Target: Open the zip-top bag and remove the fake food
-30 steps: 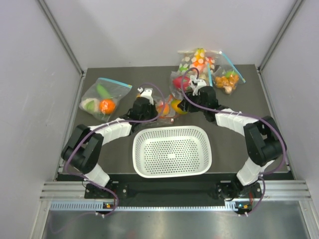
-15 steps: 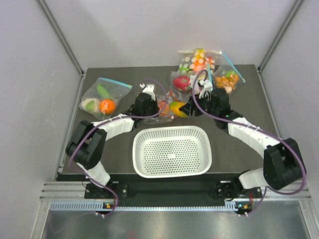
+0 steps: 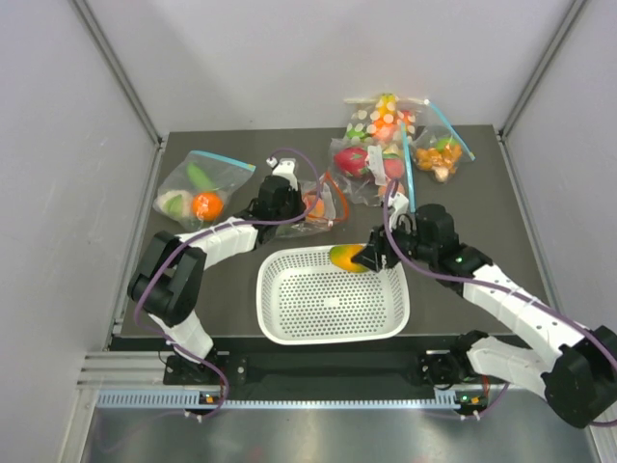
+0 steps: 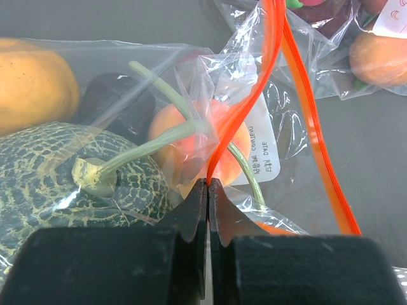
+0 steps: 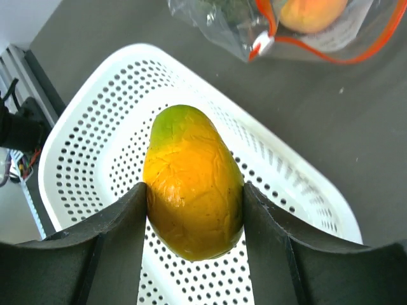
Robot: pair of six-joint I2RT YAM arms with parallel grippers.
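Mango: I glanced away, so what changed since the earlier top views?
The right gripper carried the mango from beside the zip-top bag toward the near edge, now above the white basket. The left gripper stayed pinched on the bag's zip strip; the basket didn't move.

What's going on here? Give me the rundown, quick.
The left gripper is shut on the red-orange zip strip of the zip-top bag, pinching it between its fingers. The right gripper holds the mango over the white basket, outside the bag. The melon, the peach and a dark piece are inside the bag, so the emptying is not yet finished.
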